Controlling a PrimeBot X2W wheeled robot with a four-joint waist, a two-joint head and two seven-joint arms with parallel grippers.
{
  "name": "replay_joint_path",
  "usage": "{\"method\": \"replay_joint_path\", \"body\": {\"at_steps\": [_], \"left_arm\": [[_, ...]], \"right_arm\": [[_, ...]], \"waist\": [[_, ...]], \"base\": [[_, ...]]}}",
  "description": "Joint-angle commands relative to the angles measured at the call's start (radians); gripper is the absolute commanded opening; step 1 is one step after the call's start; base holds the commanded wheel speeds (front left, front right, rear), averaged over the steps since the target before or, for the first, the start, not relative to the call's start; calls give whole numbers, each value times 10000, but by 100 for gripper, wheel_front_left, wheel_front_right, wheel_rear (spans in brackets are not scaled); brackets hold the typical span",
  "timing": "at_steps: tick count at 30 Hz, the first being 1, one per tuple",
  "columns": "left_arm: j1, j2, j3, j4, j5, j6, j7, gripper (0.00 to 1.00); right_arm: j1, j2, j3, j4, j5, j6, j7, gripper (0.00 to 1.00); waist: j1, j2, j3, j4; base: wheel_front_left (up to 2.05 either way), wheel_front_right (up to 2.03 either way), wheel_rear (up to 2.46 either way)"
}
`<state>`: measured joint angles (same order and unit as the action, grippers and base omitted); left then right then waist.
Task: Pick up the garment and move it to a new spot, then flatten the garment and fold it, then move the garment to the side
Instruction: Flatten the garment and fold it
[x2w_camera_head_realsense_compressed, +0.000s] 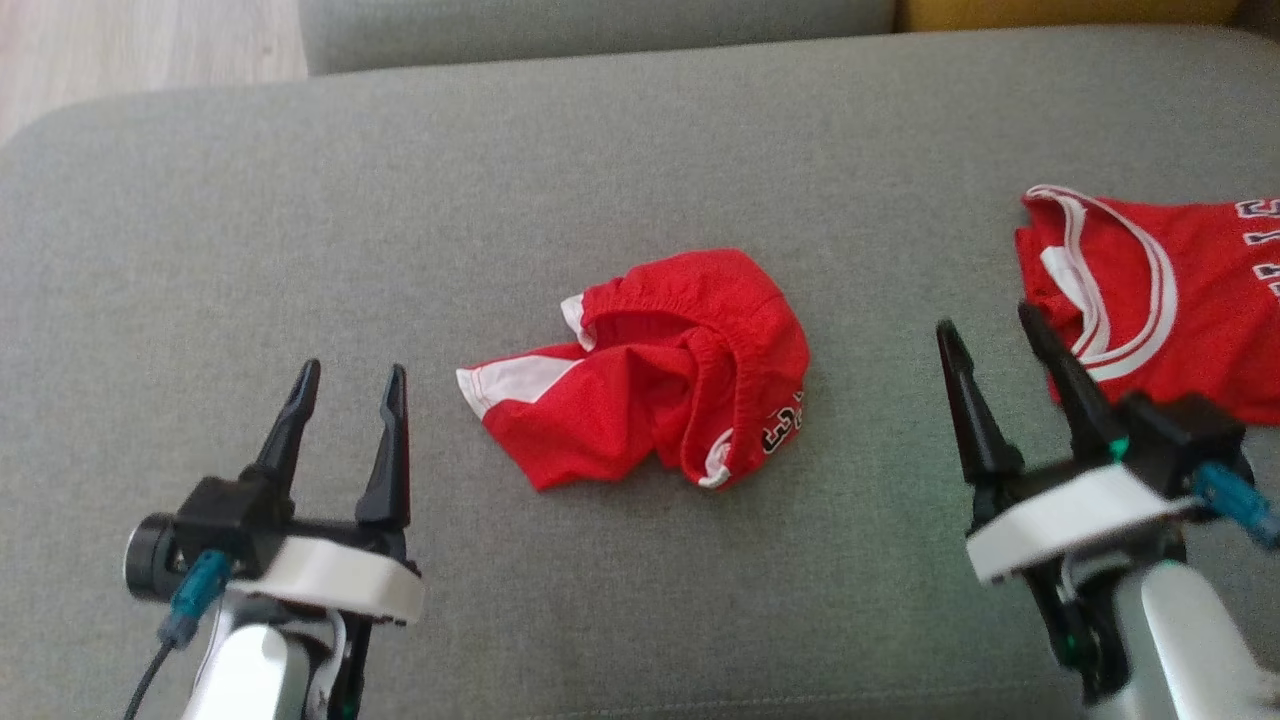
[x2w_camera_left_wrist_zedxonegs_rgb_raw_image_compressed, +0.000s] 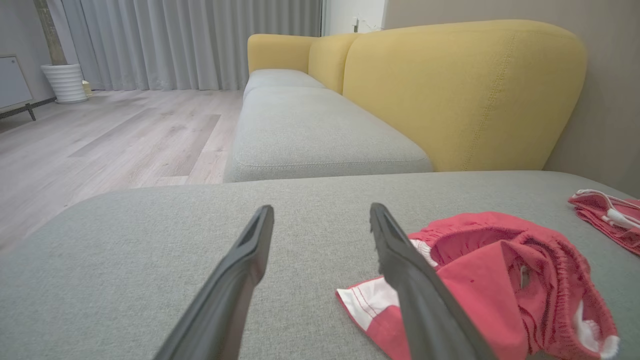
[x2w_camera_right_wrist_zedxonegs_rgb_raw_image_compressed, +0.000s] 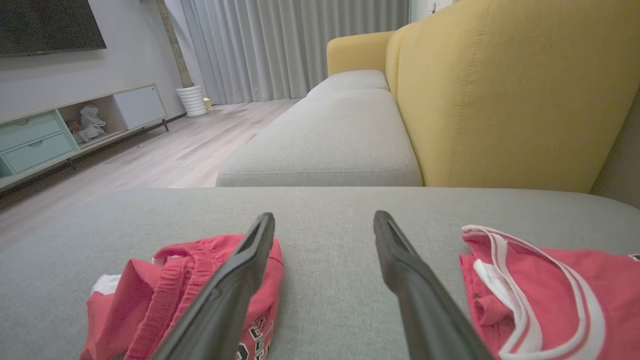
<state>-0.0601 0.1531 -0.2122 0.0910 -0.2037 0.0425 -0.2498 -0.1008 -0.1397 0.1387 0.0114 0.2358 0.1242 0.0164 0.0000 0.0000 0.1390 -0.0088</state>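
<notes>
The crumpled shorts (x2w_camera_head_realsense_compressed: 660, 370) are seen in red, edged with white panels and marked with black-and-white lettering, and the jersey (x2w_camera_head_realsense_compressed: 1160, 300) is shown in the same red, banded with white stripes. The sofa seat (x2w_camera_head_realsense_compressed: 400, 200) is covered in plain grey weave and its backrest (x2w_camera_left_wrist_zedxonegs_rgb_raw_image_compressed: 460, 95) in mustard yellow. The floor (x2w_camera_left_wrist_zedxonegs_rgb_raw_image_compressed: 115, 135) is laid in pale wood grain, and the curtains (x2w_camera_left_wrist_zedxonegs_rgb_raw_image_compressed: 200, 40) are coloured light grey.
</notes>
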Motion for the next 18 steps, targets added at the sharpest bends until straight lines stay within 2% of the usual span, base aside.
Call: {"method": "replay_joint_path", "body": {"at_steps": [1,7,18], "left_arm": [[-39,175,395,-268,74,-53,-120,100],[550,224,323,-200,88,-12,-120,100],[1027,311,257,-296,37,119,-17,100]], "right_arm": [[94,11,82,-399,-77,65,-59,100],[1007,147,-67,-559,-258,65,150,100],[1562,233,-166,-978,-422,65,448,100]], "waist": [[0,0,-220,-56],[0,0,-769,-93],[0,0,-1116,-98]], "base": [[0,0,0],[0,0,0],[0,0,0]]}}
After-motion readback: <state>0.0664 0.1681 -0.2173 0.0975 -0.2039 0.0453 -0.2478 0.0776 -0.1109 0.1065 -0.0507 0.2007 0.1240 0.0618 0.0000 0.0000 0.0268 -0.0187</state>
